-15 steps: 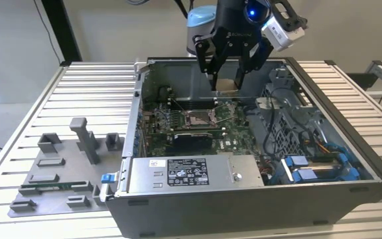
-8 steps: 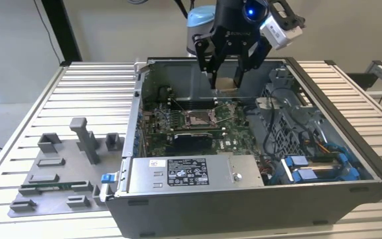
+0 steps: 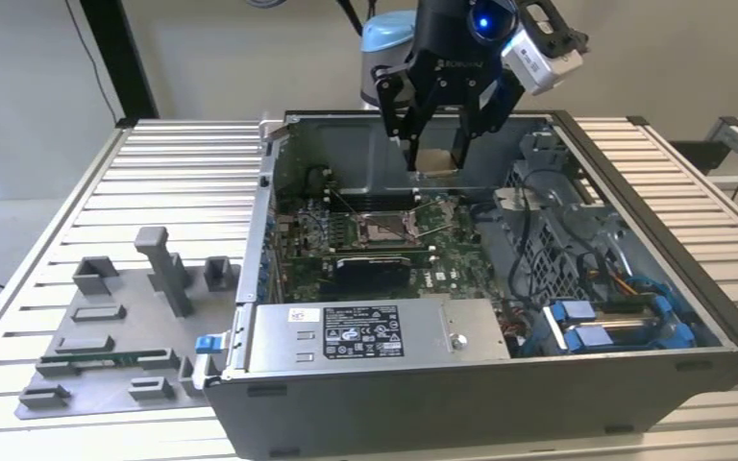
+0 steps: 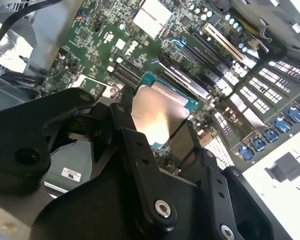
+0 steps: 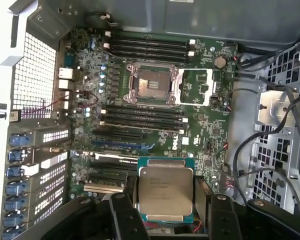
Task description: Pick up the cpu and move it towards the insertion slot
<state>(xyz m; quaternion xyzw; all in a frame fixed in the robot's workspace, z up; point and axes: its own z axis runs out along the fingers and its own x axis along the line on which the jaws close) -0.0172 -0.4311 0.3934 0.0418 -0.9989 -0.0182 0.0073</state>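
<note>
Holding cpu (image 5: pixel 165 194) flat, metal-side up

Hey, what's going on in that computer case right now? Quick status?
Gripper shut on the cpu, held above the motherboard. Insertion slot open, cpu not over it yet. Nothing seen blocking between them.

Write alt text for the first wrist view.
The claw grips the cpu, silvery face showing, above a green motherboard inside an open computer case. The insertion slot lies apart from it, its metal frame open.
</note>
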